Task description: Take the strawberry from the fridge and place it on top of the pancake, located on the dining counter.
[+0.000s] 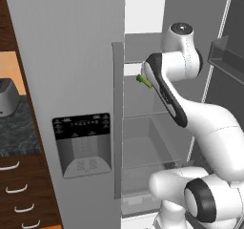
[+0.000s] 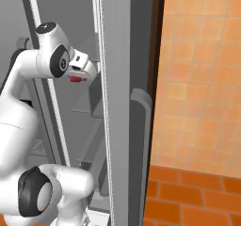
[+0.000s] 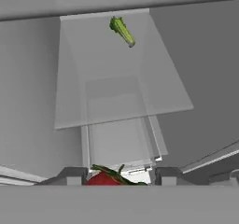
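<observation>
My gripper point(image 3: 119, 178) is inside the fridge point(image 1: 71, 80), whose right door stands open. It is shut on the strawberry point(image 3: 101, 179), a small red lump with green leaves wedged between the two dark fingertips point(image 3: 73, 176). From the right base view the strawberry point(image 2: 75, 79) shows as a red spot under the white hand, with the gripper point(image 2: 78, 77) in front of the grey inner shelves. A glass shelf point(image 3: 116, 87) lies ahead of the hand. The pancake and the dining counter are out of view.
A small green stick-like vegetable point(image 3: 122, 31) lies at the back of the shelf, also seen beside the forearm as a green vegetable point(image 1: 142, 79). The open door's bin point(image 1: 224, 56) juts at the right. A dark wall counter point(image 1: 16, 132) with drawers stands left; an orange tiled wall point(image 2: 202, 79) right.
</observation>
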Tool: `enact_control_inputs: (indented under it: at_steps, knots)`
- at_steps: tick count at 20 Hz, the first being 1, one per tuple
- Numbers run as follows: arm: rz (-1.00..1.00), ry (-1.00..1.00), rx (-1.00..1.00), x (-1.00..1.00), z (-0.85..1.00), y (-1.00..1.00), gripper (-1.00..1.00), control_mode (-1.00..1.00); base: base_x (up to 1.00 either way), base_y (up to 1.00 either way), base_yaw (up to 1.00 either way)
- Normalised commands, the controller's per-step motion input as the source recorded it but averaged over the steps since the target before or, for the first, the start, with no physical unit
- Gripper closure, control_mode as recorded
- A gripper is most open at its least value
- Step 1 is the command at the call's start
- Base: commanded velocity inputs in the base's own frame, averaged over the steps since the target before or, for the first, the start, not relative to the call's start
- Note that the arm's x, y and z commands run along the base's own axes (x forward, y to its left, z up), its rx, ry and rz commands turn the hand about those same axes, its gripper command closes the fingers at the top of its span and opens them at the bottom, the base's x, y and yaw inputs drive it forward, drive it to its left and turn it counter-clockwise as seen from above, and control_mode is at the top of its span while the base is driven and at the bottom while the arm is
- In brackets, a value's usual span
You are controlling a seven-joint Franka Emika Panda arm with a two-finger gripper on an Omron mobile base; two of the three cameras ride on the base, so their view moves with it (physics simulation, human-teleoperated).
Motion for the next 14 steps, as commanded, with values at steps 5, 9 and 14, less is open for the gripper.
enact_control_inputs:
  at_steps: [5,9,14]
  knots:
    - [0.0,0.11,0.0,-1.0,-0.74,0.0,1.0,-1.0,0.0,0.0,0.0]
    - [0.0,0.21,0.0,-1.0,-0.66,0.0,1.0,-1.0,0.0,0.0,0.0]
    - [0.0,0.08,0.05,-0.64,-0.91,-0.17,1.0,-1.0,0.0,0.0,0.0]
